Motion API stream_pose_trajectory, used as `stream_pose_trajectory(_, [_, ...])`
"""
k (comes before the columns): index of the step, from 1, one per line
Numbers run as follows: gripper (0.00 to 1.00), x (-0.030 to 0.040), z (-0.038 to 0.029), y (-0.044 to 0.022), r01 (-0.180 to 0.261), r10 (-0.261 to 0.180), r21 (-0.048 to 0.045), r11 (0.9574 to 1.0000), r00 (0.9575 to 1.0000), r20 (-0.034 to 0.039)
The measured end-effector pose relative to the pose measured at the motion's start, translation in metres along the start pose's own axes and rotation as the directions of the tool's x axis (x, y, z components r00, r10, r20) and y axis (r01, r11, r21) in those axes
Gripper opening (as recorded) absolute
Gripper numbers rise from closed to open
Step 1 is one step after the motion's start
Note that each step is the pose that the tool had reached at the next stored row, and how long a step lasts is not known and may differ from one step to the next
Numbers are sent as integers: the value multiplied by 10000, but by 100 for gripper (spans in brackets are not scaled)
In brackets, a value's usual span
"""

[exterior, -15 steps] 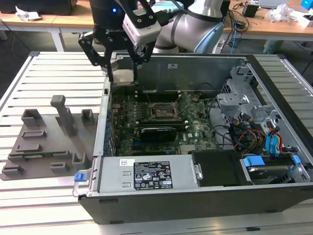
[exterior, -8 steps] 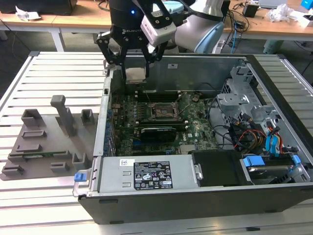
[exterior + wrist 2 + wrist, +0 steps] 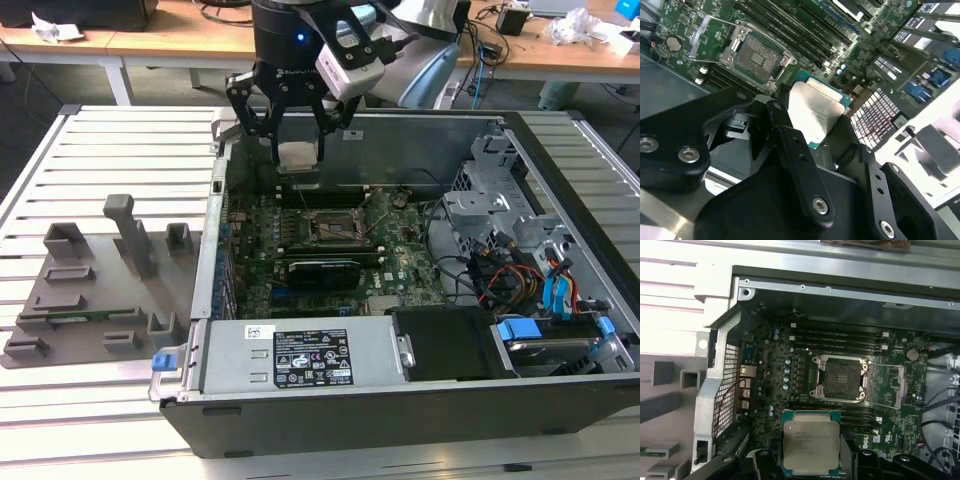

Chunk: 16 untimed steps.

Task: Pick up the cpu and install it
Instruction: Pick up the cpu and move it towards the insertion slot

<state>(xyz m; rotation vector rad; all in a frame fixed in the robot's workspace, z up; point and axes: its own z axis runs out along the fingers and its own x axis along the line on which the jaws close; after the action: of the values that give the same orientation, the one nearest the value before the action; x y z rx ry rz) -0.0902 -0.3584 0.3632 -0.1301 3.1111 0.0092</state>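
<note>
Holding the cpu (image 3: 811, 446) clamped by its edges in my end effector (image 3: 298, 160), chip raised clear above the motherboard (image 3: 900, 435) of the open computer case (image 3: 400, 410), I see the socket (image 3: 842, 380) uncovered nearby, case resting on the bench (image 3: 110, 140)

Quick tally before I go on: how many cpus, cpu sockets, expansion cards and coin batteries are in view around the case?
cpu: 1, held in the end effector
socket: 1, open and empty
expansion card: 1
coin battery: 1
Total: 4
</note>
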Motion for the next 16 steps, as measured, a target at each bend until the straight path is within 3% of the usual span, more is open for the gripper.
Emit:
stream_pose_trajectory(1, [55,-54,28,4,2,-2,0,10000,10000,1])
stream_pose_trajectory(5, [55,-164,82,3,1,-1,0,10000,10000,0])
stream_pose_trajectory(16, [55,-366,202,-9,0,0,0,10000,10000,0])
